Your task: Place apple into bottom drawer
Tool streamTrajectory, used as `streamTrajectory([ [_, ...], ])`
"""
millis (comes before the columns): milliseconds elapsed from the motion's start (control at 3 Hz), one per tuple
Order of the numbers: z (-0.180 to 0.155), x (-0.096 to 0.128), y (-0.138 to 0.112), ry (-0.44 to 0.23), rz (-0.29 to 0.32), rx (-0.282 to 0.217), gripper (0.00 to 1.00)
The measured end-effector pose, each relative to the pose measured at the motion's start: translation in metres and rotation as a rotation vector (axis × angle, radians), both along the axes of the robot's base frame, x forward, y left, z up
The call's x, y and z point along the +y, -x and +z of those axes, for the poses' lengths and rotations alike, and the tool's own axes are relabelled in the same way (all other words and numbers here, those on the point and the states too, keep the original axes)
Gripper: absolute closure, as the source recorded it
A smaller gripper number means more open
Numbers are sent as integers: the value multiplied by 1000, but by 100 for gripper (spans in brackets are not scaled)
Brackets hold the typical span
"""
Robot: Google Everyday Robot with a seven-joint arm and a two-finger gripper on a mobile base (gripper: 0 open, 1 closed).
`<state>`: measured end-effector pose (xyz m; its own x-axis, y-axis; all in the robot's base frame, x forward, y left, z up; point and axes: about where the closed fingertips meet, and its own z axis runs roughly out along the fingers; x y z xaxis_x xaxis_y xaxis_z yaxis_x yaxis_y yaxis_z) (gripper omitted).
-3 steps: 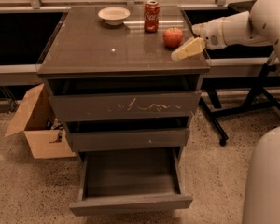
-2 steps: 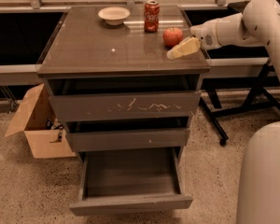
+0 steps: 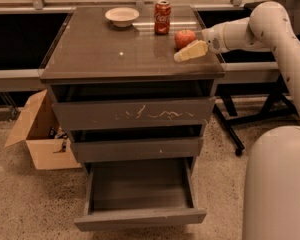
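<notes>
The red apple [image 3: 185,37] sits on the cabinet top [image 3: 115,54] near its right edge, just right of a red can. My gripper [image 3: 189,51] reaches in from the right on the white arm [image 3: 250,31] and lies low on the top, right against the apple's front side. The bottom drawer [image 3: 140,217] is pulled out at floor level, and its grey tray holds nothing. The two drawers above it are partly open.
A red Coca-Cola can [image 3: 162,17] and a white bowl [image 3: 122,16] stand at the back of the top. An open cardboard box [image 3: 37,134] sits on the floor to the left. My white base [image 3: 277,184] fills the lower right, with black stand legs [image 3: 235,134] behind it.
My gripper has slid left along the cabinet top and now lies close beside the apple. The apple, can and drawers have not moved.
</notes>
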<state>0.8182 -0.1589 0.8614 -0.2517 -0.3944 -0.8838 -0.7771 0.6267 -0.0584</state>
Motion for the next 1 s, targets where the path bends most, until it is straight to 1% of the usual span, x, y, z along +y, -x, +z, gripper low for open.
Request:
streamTrajectory([
  [667,-8,1,-26,-13,-9,-23,0],
  [1000,-9,1,-34,-16,-12,-41,18],
])
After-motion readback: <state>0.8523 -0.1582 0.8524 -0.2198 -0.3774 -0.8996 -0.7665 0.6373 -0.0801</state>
